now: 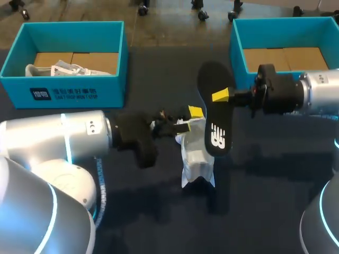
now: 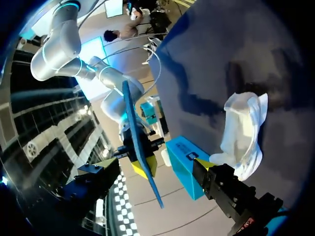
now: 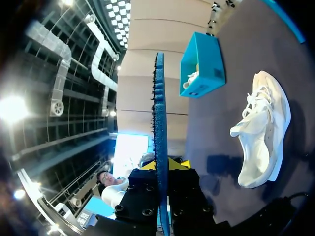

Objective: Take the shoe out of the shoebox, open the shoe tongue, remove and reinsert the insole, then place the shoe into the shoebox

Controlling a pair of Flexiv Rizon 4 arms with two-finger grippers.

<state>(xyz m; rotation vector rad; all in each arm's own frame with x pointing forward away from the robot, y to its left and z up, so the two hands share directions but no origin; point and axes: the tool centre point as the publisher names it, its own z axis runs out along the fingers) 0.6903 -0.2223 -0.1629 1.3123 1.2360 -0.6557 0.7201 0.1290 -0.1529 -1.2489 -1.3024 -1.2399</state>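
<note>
insole (image 3: 160, 123) edge-on in right claw (image 3: 163, 169), broadside overhead.

The dark counter (image 1: 159, 222) carries a teal shoebox (image 1: 63, 92) at 11 o'clock, a second teal shoebox (image 1: 237, 53) at 1 o'clock — and a white shoe (image 1: 197, 161) near the centre.

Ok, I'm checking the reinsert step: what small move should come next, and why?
Probably lower the right gripper to bring the insole down toward the shoe. The insole is gripped and raised off the table; the shoe lies under it, by the left gripper.
</note>
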